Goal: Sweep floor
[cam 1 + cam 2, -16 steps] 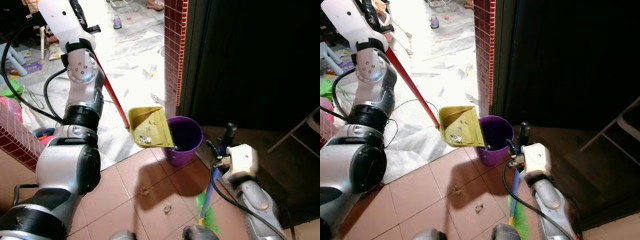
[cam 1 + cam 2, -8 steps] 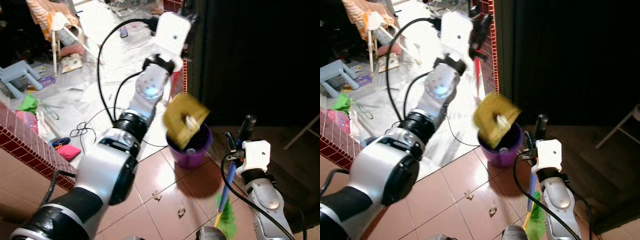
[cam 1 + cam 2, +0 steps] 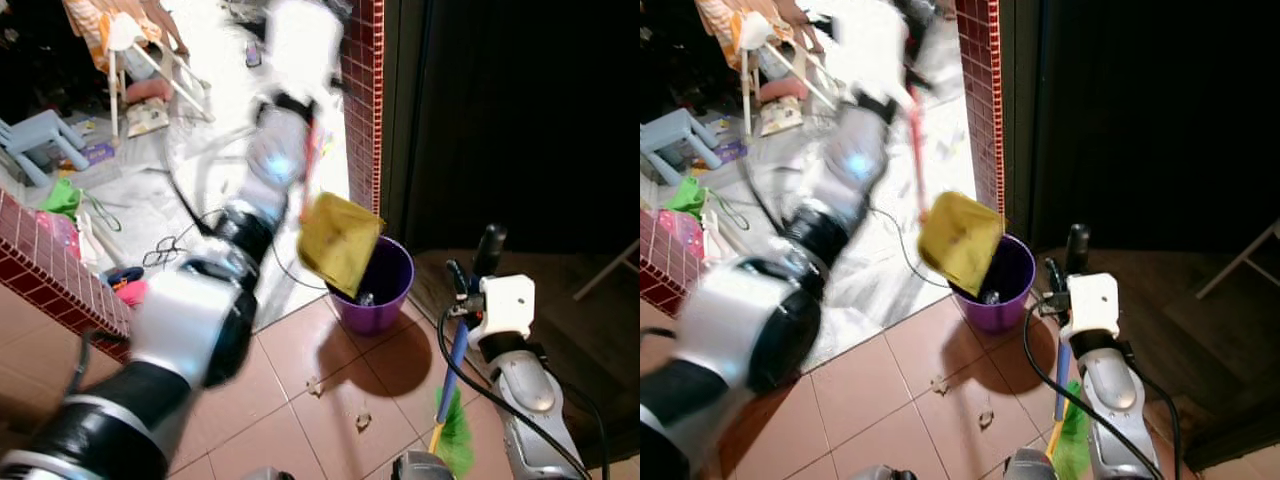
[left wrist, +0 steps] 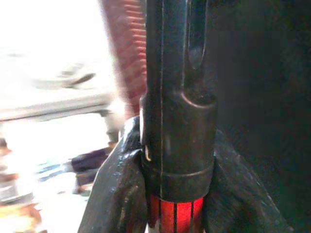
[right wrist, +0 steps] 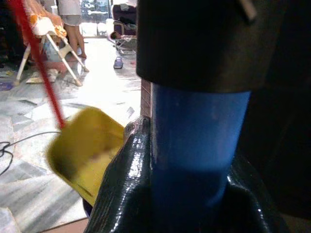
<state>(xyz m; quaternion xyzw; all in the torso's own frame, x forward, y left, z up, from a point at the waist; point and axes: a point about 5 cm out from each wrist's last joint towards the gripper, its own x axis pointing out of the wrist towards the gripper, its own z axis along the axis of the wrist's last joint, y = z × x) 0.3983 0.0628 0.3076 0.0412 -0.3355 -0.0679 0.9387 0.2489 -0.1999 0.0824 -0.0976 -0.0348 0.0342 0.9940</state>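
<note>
The left gripper (image 4: pixel 177 213) is clamped around the red handle of the yellow dustpan (image 3: pixel 338 243), which hangs steeply tipped over the purple bucket (image 3: pixel 385 290), at its 10 o'clock rim. At 4 o'clock, the right gripper (image 5: pixel 194 194) grasps the blue-handled broom (image 3: pixel 452 385), green bristles on the tiles.

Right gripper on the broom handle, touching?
Touching. The right wrist view shows the right gripper with black jaws pressed against both sides of the blue broom handle.
</note>
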